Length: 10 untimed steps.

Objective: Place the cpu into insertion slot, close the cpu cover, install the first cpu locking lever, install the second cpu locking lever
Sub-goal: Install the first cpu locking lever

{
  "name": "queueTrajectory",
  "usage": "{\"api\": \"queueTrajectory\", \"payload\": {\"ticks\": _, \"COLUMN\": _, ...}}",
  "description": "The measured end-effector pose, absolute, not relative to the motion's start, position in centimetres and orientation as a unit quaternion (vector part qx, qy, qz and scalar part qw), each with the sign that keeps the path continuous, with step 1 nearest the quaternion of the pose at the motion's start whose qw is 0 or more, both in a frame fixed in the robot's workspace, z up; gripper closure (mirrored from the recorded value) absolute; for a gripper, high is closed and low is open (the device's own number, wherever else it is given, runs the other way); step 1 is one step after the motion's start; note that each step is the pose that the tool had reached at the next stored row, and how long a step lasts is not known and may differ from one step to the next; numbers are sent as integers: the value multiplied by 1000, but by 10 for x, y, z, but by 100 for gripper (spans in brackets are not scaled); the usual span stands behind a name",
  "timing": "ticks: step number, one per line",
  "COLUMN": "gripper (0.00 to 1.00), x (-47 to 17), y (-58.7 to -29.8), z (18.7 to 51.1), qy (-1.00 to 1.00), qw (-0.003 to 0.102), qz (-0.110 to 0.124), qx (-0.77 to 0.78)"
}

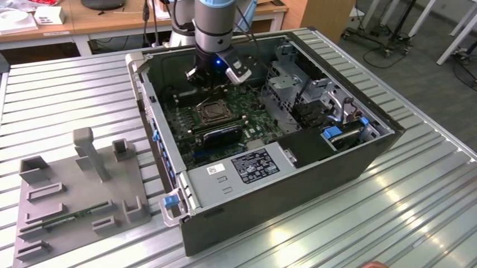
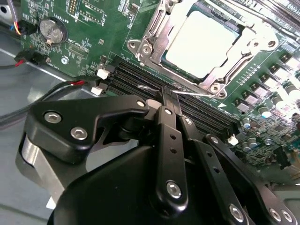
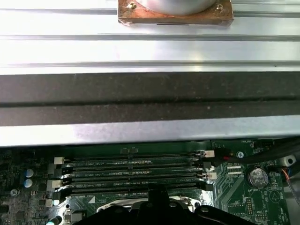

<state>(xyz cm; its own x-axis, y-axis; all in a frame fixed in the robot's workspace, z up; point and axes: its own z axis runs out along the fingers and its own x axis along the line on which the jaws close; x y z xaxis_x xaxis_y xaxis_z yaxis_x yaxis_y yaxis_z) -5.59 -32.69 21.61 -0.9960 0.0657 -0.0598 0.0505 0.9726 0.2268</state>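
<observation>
In the exterior view my gripper (image 1: pixel 211 78) hangs inside the open computer case, just behind the insertion slot (image 1: pixel 211 111) on the green motherboard. In the second wrist view the pale silvery cpu (image 2: pixel 201 40) lies flat in the slot, and the cpu cover (image 2: pixel 151 37) lies down around it as a metal frame. A thin silvery locking lever (image 2: pixel 199 92) runs along the socket's near edge. My black fingers are shut together, and the gripper (image 2: pixel 169 96) has its tip right at that lever, above the memory slots. I cannot tell whether it touches the lever. The gripper (image 3: pixel 157 194) also points at the socket rim in the first wrist view.
Long black memory slots (image 2: pixel 136 75) lie between my gripper and the socket. A coin battery (image 2: pixel 50 30) and red-black cables (image 2: pixel 70 84) sit nearby. The case wall (image 1: pixel 145 95), a drive cage (image 1: pixel 291 84) and the power supply (image 1: pixel 253 164) surround the board. A grey fixture (image 1: pixel 75 190) stands on the slatted table.
</observation>
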Motion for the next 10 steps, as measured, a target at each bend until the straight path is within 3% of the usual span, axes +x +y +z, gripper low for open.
{"api": "queueTrajectory", "payload": {"ticks": 10, "gripper": 89, "x": -62, "y": -327, "z": 216, "qy": 991, "qw": 40, "qz": 124, "qx": 36}}
